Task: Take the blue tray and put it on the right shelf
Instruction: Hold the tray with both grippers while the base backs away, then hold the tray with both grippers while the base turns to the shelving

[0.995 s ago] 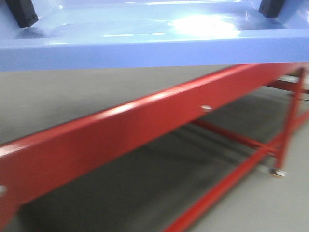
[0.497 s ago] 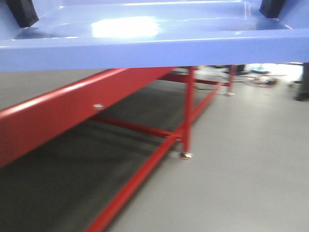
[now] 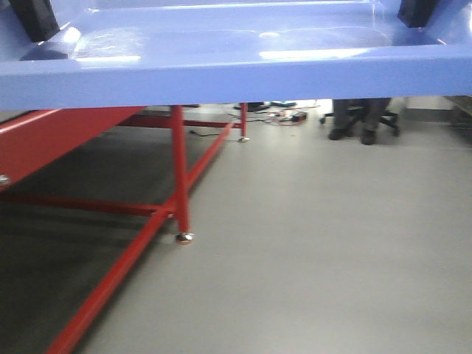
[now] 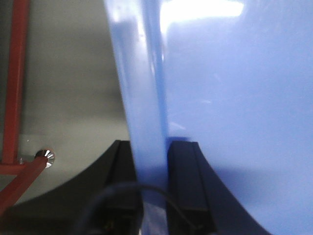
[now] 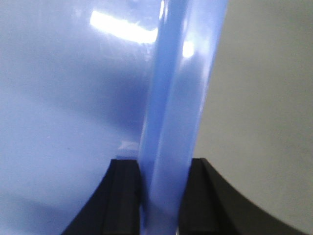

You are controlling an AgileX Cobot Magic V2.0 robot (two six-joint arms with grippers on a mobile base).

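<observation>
Tray [image 3: 221,77]: lifted off everything and level, hanging above and just right of the red frame [image 3: 179,169], with bare floor [image 3: 332,251] under most of it.
Handling: I would judge it light and fairly stiff, being thin moulded plastic, but wide enough to twist or tip if one side lets go. The gloss makes it look slippery.
Where to hold: the rolled rim at the two short ends looks like the only sound grip, since it gives a lip to pinch and keeps the load balanced.
Left end effector [image 4: 150,166]: clamped on the tray's left rim on the red-frame side, with one black finger [image 4: 183,176] inside the wall and the other outside, and no gap showing.
Right end effector [image 5: 159,169]: closed on the opposite rim, away from the red frame, its fingers [image 5: 122,196] pressed against both faces of the wall.
Shelf: its edge just in view at the far right, behind the tray's right end.
Stage: looks like mid-carry, with the tray gripped and clear of the red frame and placing yet to come.
Risk: the rim could slide through the pads if the two arms drift apart or tilt.
</observation>
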